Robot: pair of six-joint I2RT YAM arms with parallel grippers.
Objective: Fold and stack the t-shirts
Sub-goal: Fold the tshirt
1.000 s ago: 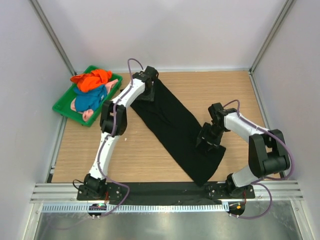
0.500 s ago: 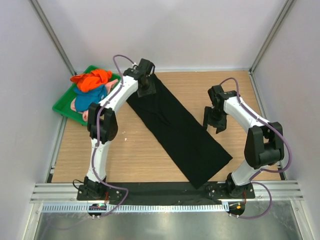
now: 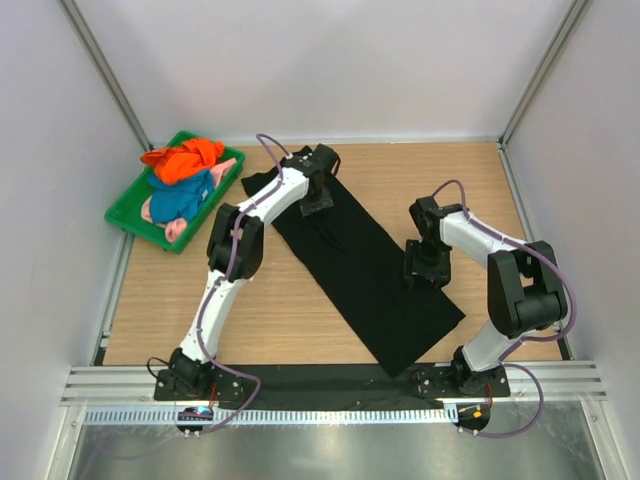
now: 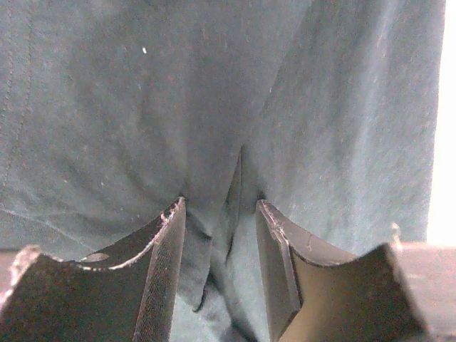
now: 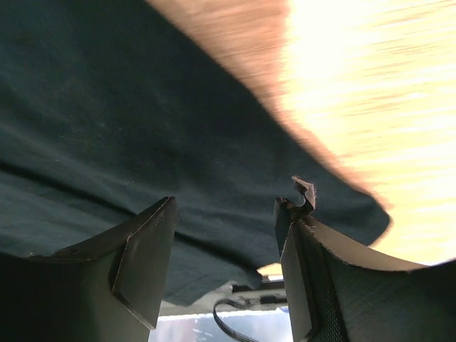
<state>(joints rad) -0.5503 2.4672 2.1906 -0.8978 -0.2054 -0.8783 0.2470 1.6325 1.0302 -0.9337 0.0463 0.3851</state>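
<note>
A black t-shirt (image 3: pixel 360 262) lies as a long strip, slanting from the far left toward the near right of the wooden table. My left gripper (image 3: pixel 318 192) is low over its far end. In the left wrist view, that gripper (image 4: pixel 219 206) is open, with a raised pleat of the black cloth (image 4: pixel 142 107) between the jaws. My right gripper (image 3: pixel 425 266) hangs over the strip's right edge. In the right wrist view it (image 5: pixel 226 206) is open just above the dark cloth (image 5: pixel 107 107), holding nothing. Orange (image 3: pixel 182 160), blue (image 3: pixel 180 198) and pink (image 3: pixel 228 166) t-shirts lie bunched in the tray.
A green plastic tray (image 3: pixel 118 213) sits at the far left corner of the table. Bare wood (image 3: pixel 440 180) shows behind and to the right of the strip. White walls close in the table on three sides.
The left gripper stayed over the shirt's far end, then came right along it. The right gripper lifted away, then dropped back onto the right edge. The shirt's near right corner spread out.
</note>
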